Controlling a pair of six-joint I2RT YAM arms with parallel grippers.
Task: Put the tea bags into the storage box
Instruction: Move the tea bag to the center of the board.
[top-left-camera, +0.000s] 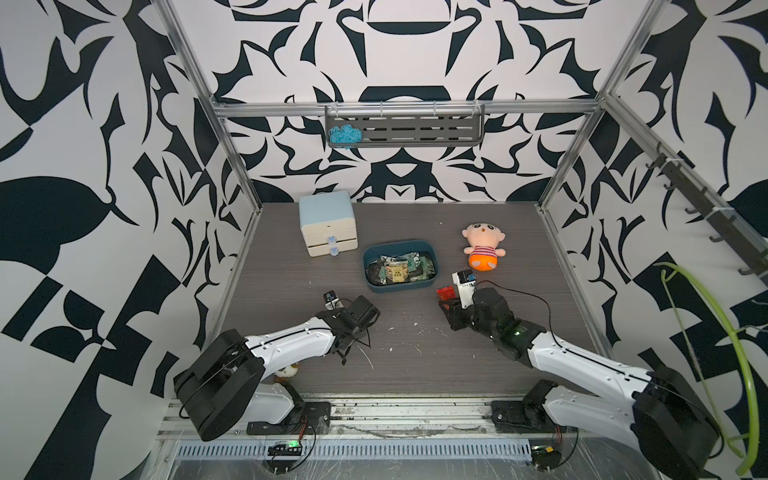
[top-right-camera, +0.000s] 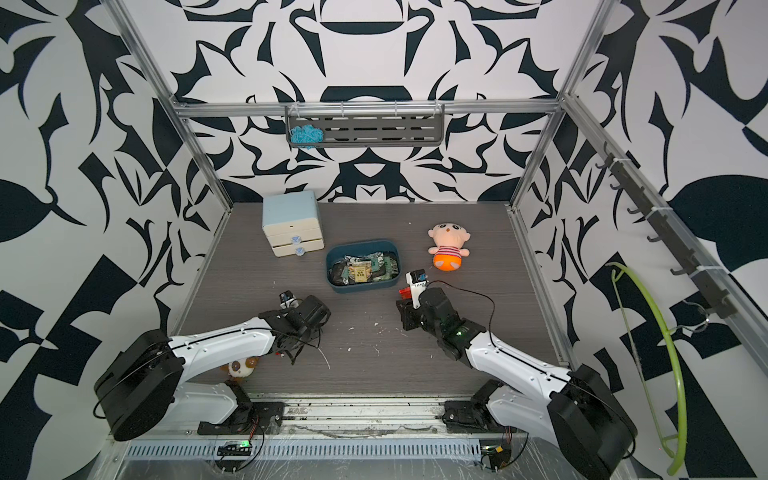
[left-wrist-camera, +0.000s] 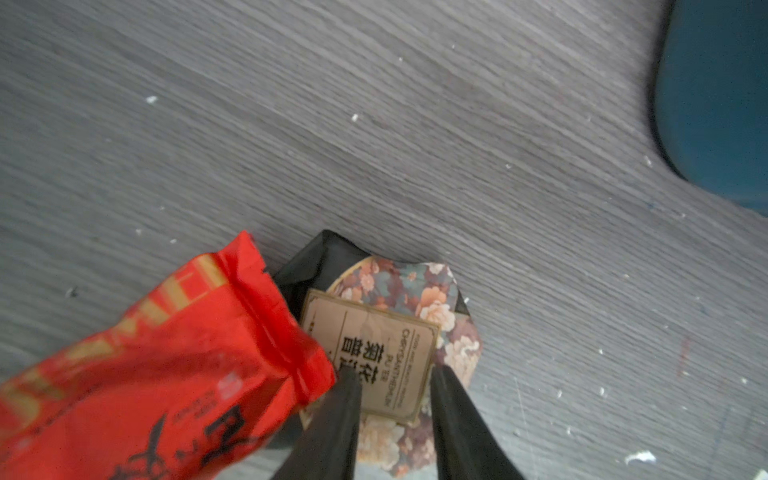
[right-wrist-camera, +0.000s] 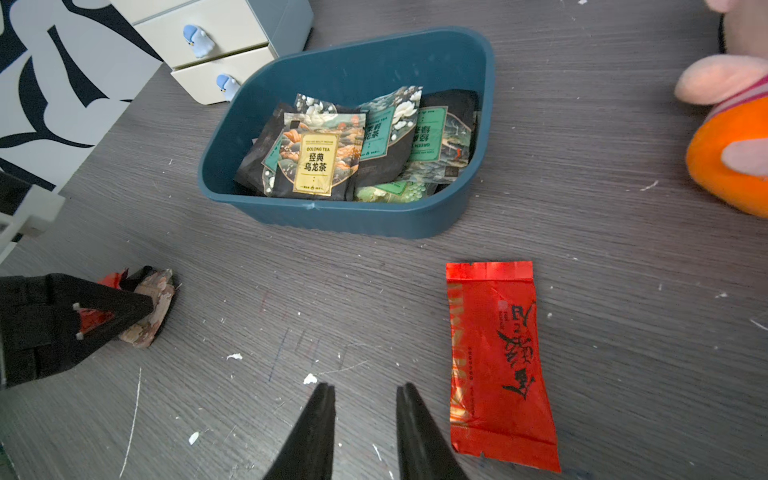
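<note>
Red foil tea bag (right-wrist-camera: 498, 365) is lying just beside the right gripper (right-wrist-camera: 365, 386).
Its jaws are standing slightly parted, empty; the left gripper (left-wrist-camera: 397, 372), also parted, is lowered around a floral tea bag (left-wrist-camera: 440, 307) near-left of the storage box (right-wrist-camera: 332, 216).

Lab test cell: alu frame (top-left-camera: 270, 109), patterned walls (top-left-camera: 399, 54).

Legible print, two sachets.
Dark yellow-labelled foil sachet (right-wrist-camera: 313, 164) read "OOLONG TEA"; floral beige-labelled foil sachet (left-wrist-camera: 374, 353) read "CHRYSANTHEMUM".
</note>
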